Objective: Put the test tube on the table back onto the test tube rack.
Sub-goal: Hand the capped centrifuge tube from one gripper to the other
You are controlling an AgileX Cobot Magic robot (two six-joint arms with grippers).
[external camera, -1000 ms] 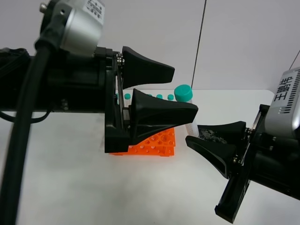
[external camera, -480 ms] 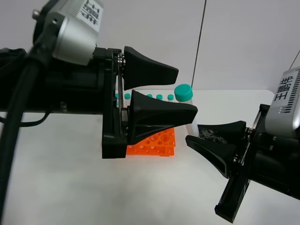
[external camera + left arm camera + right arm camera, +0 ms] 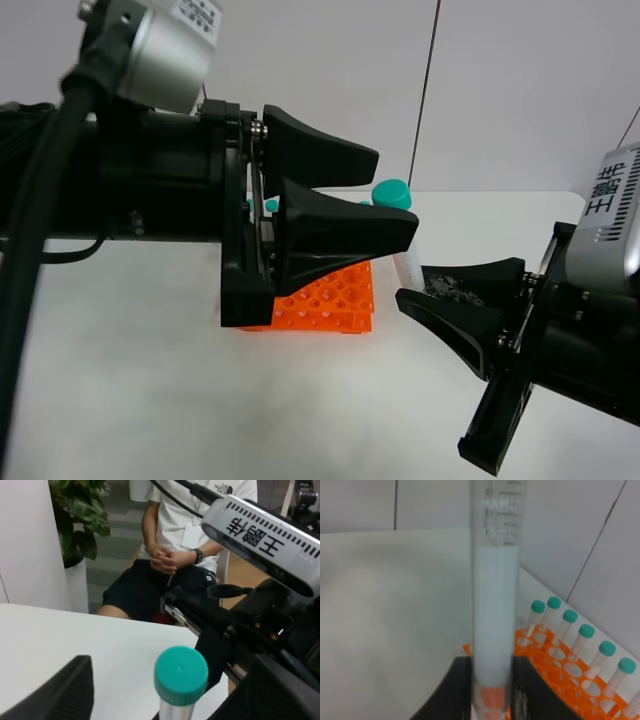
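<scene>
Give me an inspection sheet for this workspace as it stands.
Surface: large white matte table, no stains seen.
Job's things: slim clear test tube with teal screw cap, held upright off the table near a corner of the bright orange plastic test tube rack.
Clutter: nothing seen; six more teal-capped tubes stand in a row in the rack.
Grippers: right gripper shut on the tube's lower body; left gripper open, fingers either side of the cap, not touching it.
Cables: thick black cable along the left arm.
Surroundings: white wall; seated person and potted plant beyond the table edge.
</scene>
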